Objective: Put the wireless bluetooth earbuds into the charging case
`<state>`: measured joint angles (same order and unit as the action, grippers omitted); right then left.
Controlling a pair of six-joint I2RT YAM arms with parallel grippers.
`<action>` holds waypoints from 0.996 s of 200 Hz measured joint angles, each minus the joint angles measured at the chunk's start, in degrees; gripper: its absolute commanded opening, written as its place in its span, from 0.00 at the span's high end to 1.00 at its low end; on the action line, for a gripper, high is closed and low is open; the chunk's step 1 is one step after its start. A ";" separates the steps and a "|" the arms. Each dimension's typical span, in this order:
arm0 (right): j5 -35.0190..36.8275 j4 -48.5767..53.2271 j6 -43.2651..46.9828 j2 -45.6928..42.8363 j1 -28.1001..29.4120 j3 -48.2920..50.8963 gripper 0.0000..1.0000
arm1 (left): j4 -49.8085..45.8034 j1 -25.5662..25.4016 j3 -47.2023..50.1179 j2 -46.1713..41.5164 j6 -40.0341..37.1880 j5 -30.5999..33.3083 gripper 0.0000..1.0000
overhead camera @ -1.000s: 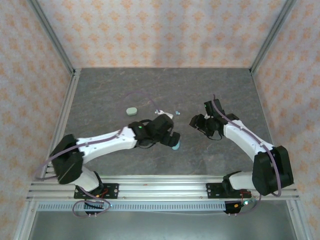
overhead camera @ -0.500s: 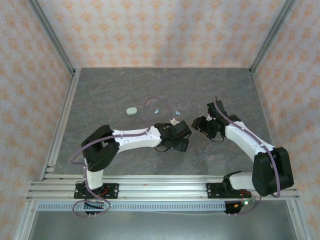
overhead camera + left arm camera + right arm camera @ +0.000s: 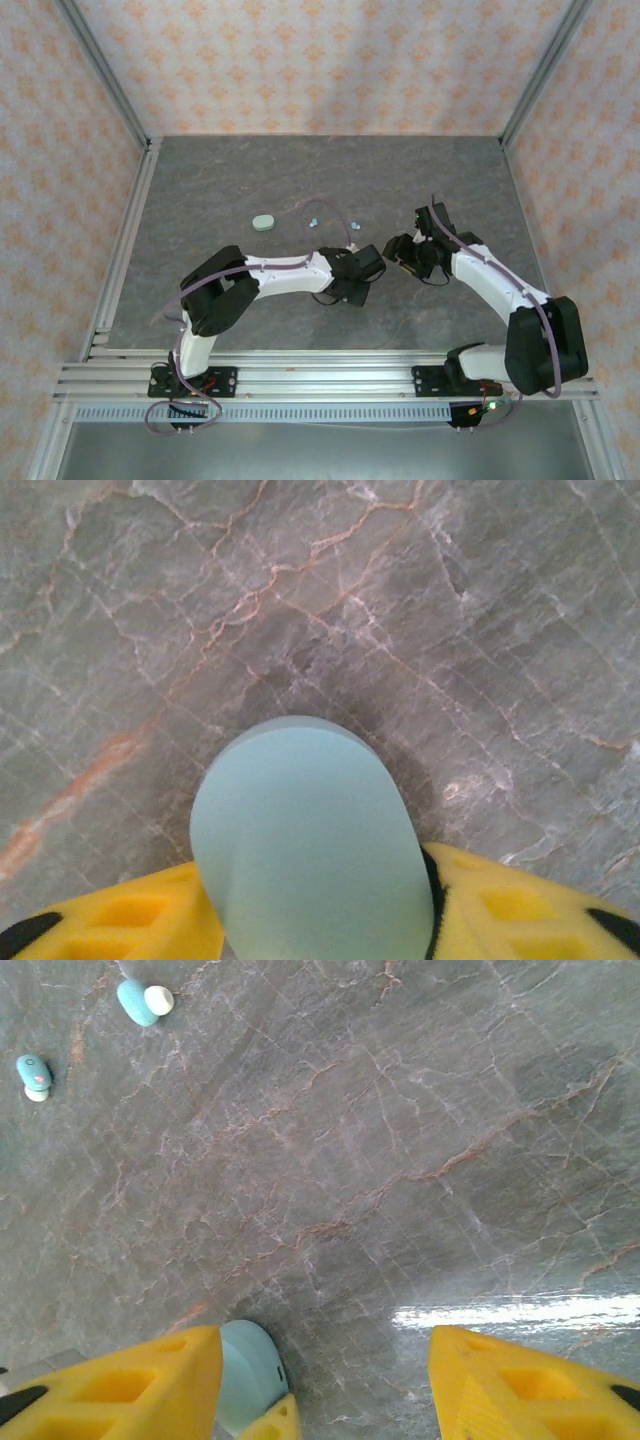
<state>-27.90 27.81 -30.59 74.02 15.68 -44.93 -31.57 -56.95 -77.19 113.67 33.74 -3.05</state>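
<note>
The left wrist showed us the left tool (image 3: 318,920) clamped on the charging case (image 3: 300,820); the right wrist showed the right tool (image 3: 325,1380) spread open, one earbud (image 3: 145,1002) and another earbud (image 3: 33,1073) on the worktop (image 3: 400,1160) beyond.

Loose case (image 3: 263,222) left of earbuds (image 3: 313,222) (on table (image 3: 200,180)).

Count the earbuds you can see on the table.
2. In the right wrist view, one earbud lies at top left, the other earbud lower left of it. More may be hidden.
</note>
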 measured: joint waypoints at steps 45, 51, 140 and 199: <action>-2.60 -0.20 -0.87 -2.25 -0.11 0.66 0.44 | 0.13 0.85 0.04 -0.35 -4.81 -2.23 0.70; -3.06 -0.22 -1.09 -2.73 -0.11 0.70 0.44 | 0.17 0.96 0.15 -0.50 -5.62 -2.62 0.71; -9.99 -0.31 -3.82 -13.11 -0.11 0.74 0.45 | 6.75 4.70 9.42 -19.34 -20.92 -13.90 0.73; -19.19 0.09 -4.85 -13.11 5.29 -4.02 0.44 | 10.03 10.62 15.54 -35.12 -30.71 -22.56 0.76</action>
<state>-47.09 27.90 -35.44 60.90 20.97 -48.95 -21.54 -46.33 -61.65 78.54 3.03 -25.61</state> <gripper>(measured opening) 0.555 0.359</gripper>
